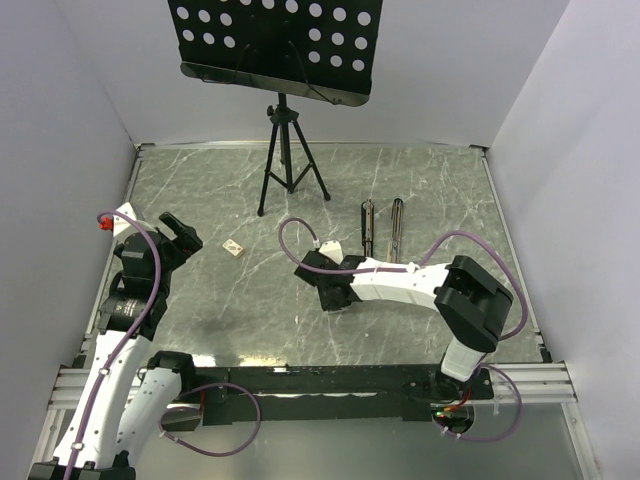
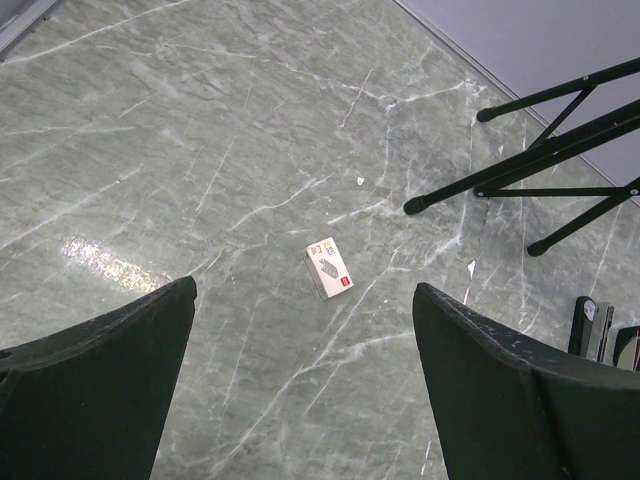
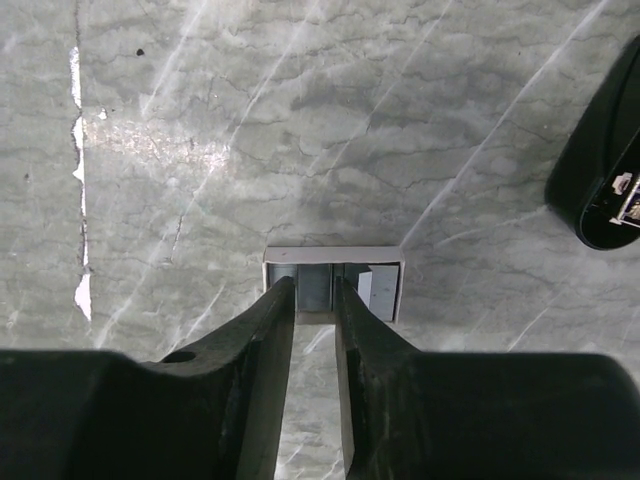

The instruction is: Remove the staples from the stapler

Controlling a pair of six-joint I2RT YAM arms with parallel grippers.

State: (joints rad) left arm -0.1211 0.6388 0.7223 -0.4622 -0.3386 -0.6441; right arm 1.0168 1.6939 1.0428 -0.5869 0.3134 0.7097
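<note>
The staples (image 3: 380, 285) are showing only in the right wrist view, as a small silvery-grey block with a pale rim sitting at the tips of the right claw (image 3: 315, 285), which is hanging over the middle of the tabletop (image 1: 200, 180). Its fingers are standing almost together with only a narrow slot between them, and I cannot tell whether they are pinching part of the block or merely hovering over it. The block is probably feather-light and stiff as a strip, yet brittle enough to snap into pieces. Its bare metal is likely sliding easily on stone, so a gentle pinch across the narrow sides at mid-length is looking safest. The stapler (image 1: 368, 230) is lying as two slim dark bars side by side, a little beyond that claw toward the far edge, right of the middle. The left claw (image 1: 185, 232) is standing spread wide and empty near the left edge, looking down at a small printed box (image 2: 328, 268). The tabletop is grey-green marbled and glossy, throwing glare patches, so a thin flat piece is offering little edge to catch. White walls are closing three sides, and a black tripod (image 1: 290, 165) is standing by the far edge.
</note>
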